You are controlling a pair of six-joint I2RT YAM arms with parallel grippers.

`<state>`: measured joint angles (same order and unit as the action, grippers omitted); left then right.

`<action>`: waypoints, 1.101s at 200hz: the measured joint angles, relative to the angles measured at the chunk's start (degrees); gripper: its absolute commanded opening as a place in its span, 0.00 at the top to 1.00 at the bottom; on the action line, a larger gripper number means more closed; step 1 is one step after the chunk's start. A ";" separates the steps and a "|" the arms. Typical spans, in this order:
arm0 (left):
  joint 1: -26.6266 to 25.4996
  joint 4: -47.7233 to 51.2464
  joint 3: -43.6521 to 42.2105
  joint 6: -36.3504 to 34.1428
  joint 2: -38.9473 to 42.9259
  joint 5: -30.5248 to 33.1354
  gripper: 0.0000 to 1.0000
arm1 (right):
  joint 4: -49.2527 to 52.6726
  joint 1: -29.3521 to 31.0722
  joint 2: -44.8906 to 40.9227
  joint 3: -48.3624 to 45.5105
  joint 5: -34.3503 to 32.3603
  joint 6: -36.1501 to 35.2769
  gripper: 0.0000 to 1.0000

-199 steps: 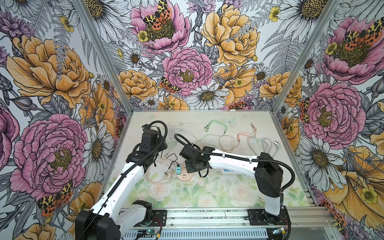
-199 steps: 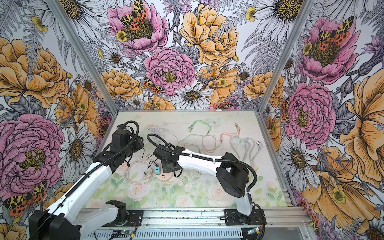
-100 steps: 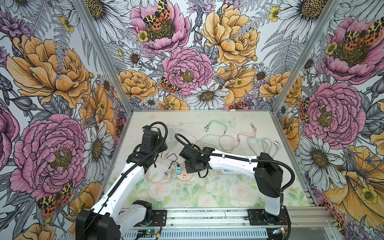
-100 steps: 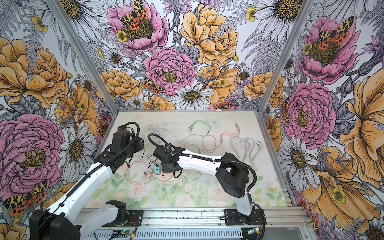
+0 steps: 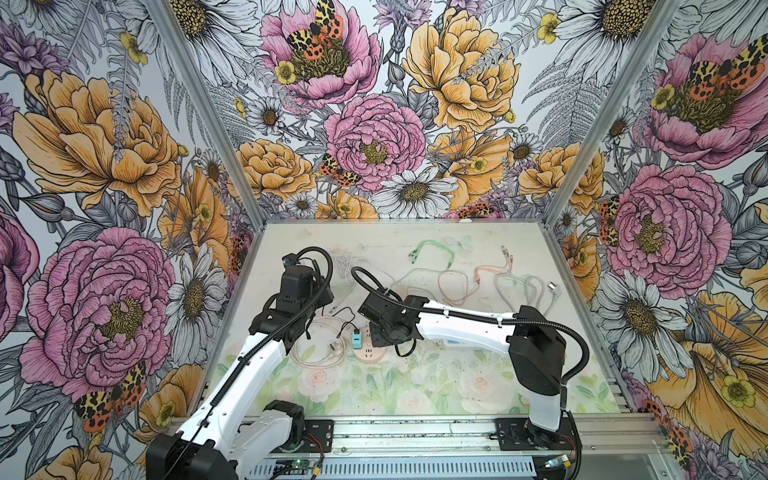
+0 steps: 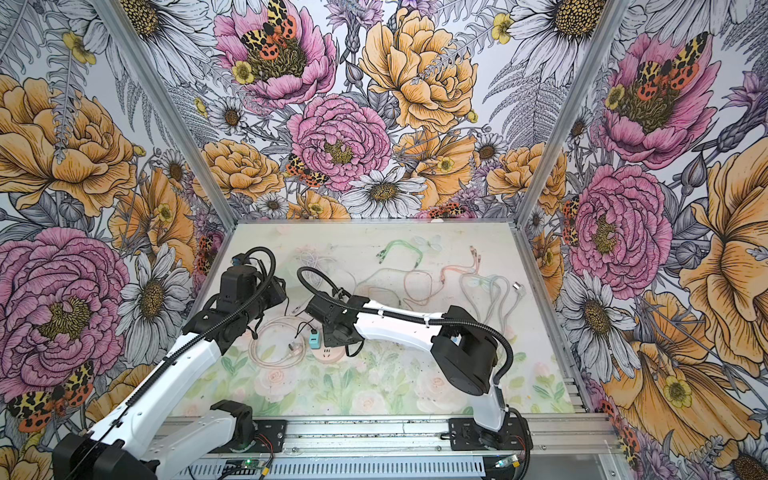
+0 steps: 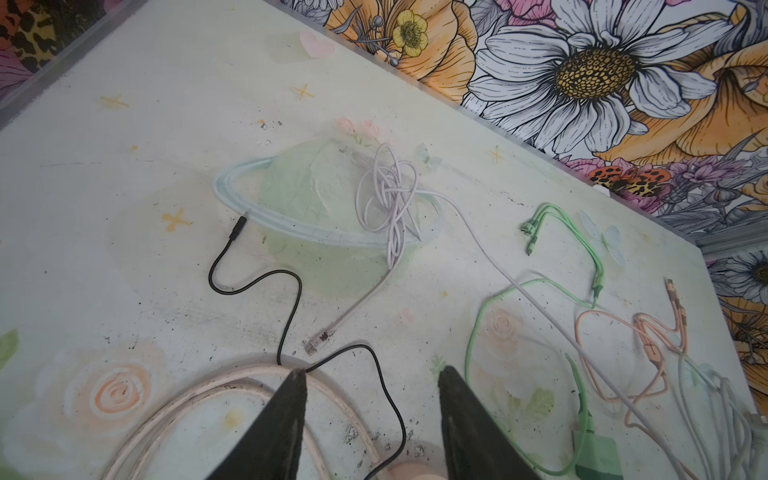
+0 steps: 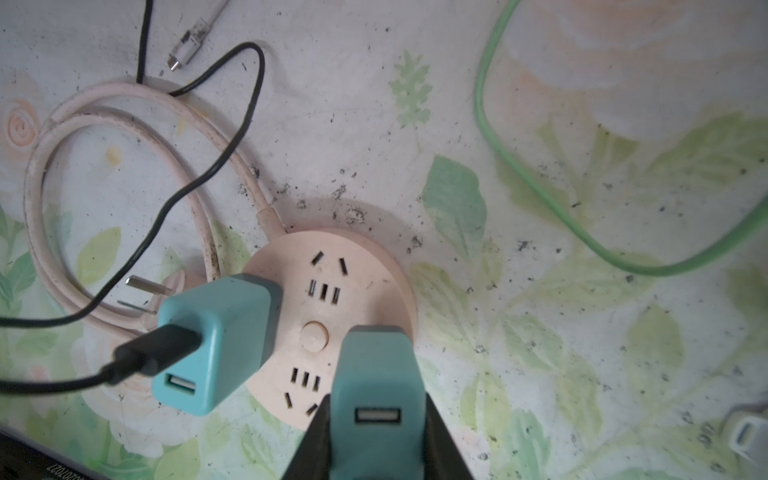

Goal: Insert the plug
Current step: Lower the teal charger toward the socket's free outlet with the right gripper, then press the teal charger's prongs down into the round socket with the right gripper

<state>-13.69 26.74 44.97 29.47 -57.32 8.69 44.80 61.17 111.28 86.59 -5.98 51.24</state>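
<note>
Over the rim of the round pink socket (image 8: pixel 332 266), our right gripper (image 8: pixel 376 401) is clamped on the teal plug (image 8: pixel 374 361), just beside the button (image 8: pixel 314 336); we cannot tell if it is pushed in. Another teal charger (image 8: pixel 220 332) sits in the socket. Our left gripper (image 7: pixel 372 371) hangs over the table (image 7: pixel 124 166), jaws apart, holding nothing.
</note>
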 measured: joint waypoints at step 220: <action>3.78 0.90 -2.78 0.00 2.47 -0.37 0.47 | 8.74 1.18 8.55 11.91 -6.05 -3.32 1.00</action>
<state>-9.91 27.64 42.19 29.47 -54.85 8.32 53.54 62.35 119.83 98.50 -12.03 47.92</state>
